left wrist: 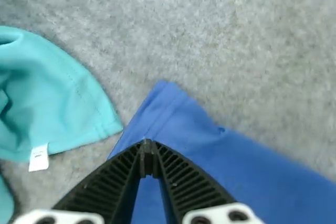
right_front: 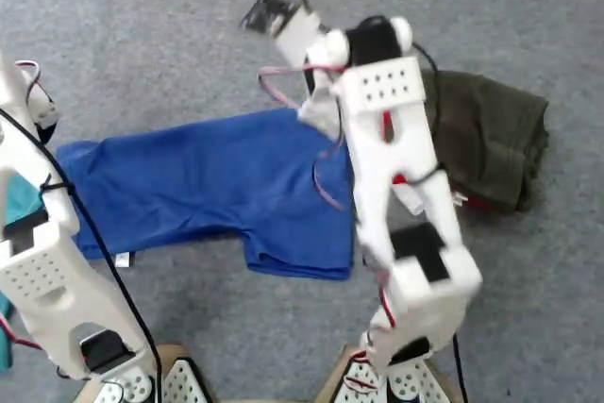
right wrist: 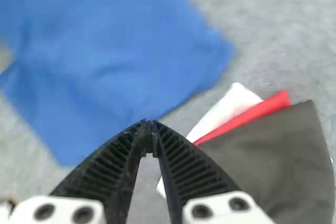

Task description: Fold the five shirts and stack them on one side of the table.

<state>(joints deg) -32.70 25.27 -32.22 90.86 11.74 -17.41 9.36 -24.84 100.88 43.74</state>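
Three of five seemingly done: olive shirt (right wrist: 273,166) atop red shirt (right wrist: 254,113) and white shirt (right wrist: 226,109), stacked just beside right pincer (right wrist: 151,129), clenched on nothing. Spread under both pincers, only partly folded: blue shirt (right_front: 217,186). Left pincer (left wrist: 148,150) likewise clenched empty over its corner, teal shirt (left wrist: 47,103) crumpled just alongside. Left to do, by the look: blue, then teal, then stacking.

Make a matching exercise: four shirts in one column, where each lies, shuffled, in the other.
1 blue shirt
2 teal shirt
3 dark green shirt
4 red shirt

A top of the folded stack
B spread open mid-table
C just beneath the dark green shirt
D unfolded, beside the blue shirt's corner

Pairs: 1-B, 2-D, 3-A, 4-C
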